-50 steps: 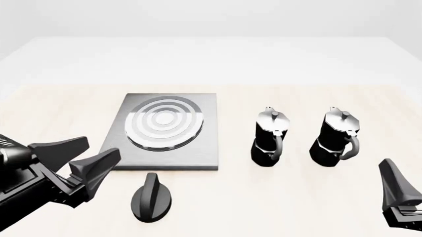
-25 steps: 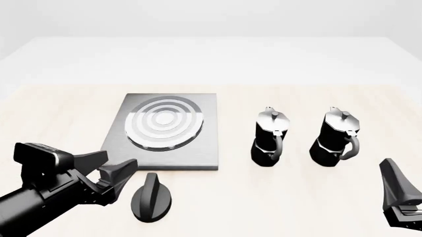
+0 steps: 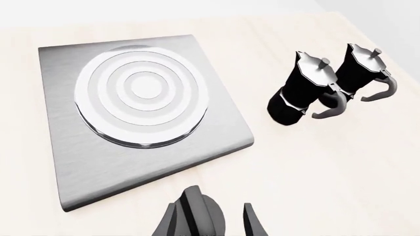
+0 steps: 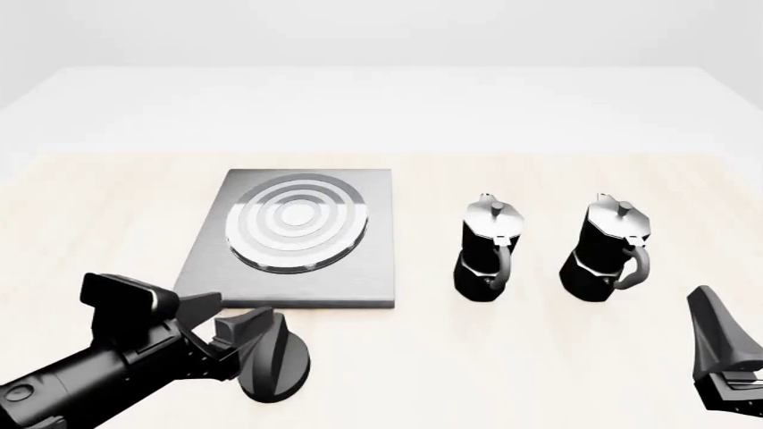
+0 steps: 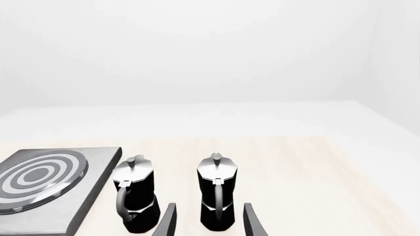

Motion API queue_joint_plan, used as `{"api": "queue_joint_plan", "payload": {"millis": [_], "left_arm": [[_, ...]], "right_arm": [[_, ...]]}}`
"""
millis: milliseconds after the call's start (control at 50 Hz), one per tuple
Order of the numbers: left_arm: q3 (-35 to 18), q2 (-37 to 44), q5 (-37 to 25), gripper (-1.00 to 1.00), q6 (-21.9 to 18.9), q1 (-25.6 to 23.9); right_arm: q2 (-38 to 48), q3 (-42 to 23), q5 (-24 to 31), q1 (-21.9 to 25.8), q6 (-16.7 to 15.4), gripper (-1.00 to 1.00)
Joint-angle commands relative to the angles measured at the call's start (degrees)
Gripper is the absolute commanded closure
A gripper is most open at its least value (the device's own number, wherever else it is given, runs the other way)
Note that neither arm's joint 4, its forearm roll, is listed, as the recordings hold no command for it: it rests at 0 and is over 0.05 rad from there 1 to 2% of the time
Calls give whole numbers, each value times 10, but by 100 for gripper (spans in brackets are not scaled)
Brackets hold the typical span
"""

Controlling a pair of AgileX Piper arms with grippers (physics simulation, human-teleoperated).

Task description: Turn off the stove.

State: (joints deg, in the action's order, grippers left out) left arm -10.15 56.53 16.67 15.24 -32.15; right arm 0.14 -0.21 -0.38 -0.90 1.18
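Observation:
The stove (image 4: 298, 259) is a flat square grey plate with silver burner rings, left of the table's centre; it also shows in the left wrist view (image 3: 217, 128) and the right wrist view (image 5: 85, 196). Its round black ridged knob (image 4: 284, 359) lies on the table just in front of the plate. My left gripper (image 4: 242, 308) is open at the knob's left side. In the left wrist view the knob (image 3: 194, 219) fills the gap by one fingertip (image 3: 253, 225); I cannot tell whether they touch. My right gripper (image 4: 716, 344) is open and empty at the front right.
Two black-and-silver moka pots (image 4: 490, 248) (image 4: 612, 248) stand upright side by side right of the stove, handles toward me. They also show in the right wrist view (image 5: 135, 196) (image 5: 217, 191), just beyond the right fingers (image 5: 167, 219). The table (image 4: 394, 366) is pale wood.
My left gripper has moved right and down, from left of the stove's front corner to right up against the knob. The right arm, pots and knob have not moved.

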Motion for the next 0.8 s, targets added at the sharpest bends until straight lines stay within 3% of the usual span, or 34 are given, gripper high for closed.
{"api": "queue_joint_plan", "payload": {"millis": [20,800], "left_arm": [[12,45,42,-100,9,-9],[47,132,140,-100,31,3]], "right_arm": [[0,0,0,0,0,-100],[0,-1,-1,-1,3,-100]]}}
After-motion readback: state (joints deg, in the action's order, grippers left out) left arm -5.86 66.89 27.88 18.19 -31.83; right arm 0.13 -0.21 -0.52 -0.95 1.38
